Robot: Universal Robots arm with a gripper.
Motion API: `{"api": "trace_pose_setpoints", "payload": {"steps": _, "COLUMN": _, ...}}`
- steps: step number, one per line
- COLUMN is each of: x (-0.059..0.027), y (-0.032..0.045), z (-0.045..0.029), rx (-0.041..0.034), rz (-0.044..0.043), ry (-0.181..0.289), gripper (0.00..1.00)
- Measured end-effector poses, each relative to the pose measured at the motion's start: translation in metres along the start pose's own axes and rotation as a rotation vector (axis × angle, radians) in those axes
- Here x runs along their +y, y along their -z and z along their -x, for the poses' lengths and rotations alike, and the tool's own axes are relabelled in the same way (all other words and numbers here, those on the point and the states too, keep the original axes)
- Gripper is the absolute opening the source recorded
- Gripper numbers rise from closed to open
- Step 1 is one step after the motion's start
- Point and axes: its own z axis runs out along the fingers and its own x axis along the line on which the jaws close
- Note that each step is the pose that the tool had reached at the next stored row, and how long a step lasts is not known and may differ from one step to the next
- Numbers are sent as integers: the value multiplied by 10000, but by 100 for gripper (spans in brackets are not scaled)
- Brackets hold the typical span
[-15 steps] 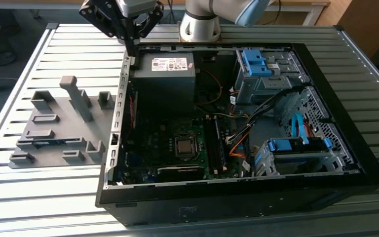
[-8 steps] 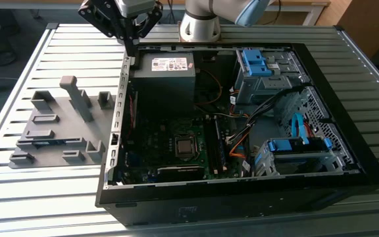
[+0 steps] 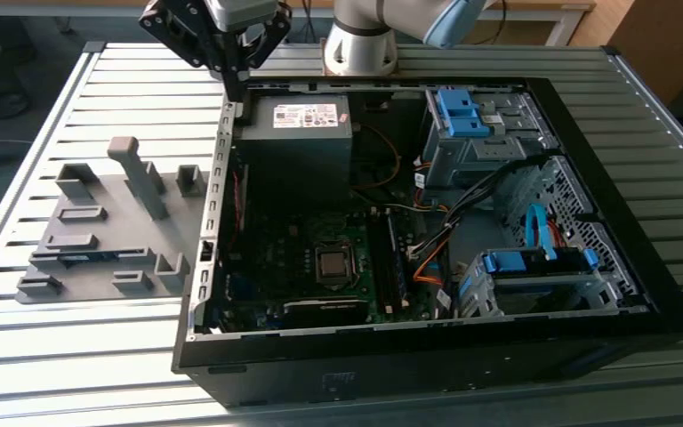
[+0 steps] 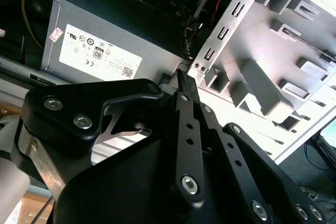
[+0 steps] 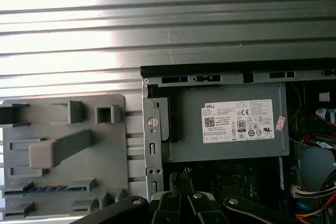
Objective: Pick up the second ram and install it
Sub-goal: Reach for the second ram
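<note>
Second ram (image 3: 85,256): one blue stick, sitting in slot of grey holder tray (image 3: 116,227). One tray, just beside open PC case (image 3: 437,351), on exterior view's left. One gripper (image 3: 236,87) above case's corner by power supply (image 3: 300,142), fingers pinched together, holding nothing, well apart from ram. Two light-blue drive brackets (image 3: 461,111) inside case.

PC case (image 3: 437,378) lies open on surface (image 3: 81,374), w/ tray (image 3: 92,236) just beside it at the exterior view's left and ram stick (image 3: 86,256) in a tray slot. Inside case: power supply (image 3: 300,142) at back, drive cages (image 3: 532,285) along the exterior view's right. Gripper (image 3: 235,89) above case's back corner.
</note>
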Motion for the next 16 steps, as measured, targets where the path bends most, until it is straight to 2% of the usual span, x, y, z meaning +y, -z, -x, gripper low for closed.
{"api": "trace_pose_setpoints", "payload": {"steps": 12, "x": -1, "y": 0, "z": -20, "rx": 1, "rz": -1, "ry": 0, "gripper": 11}}
{"api": "trace_pose_setpoints", "payload": {"steps": 16, "x": -4, "y": -3, "z": -50, "rx": 1, "rz": 0, "ry": 1, "gripper": 11}}
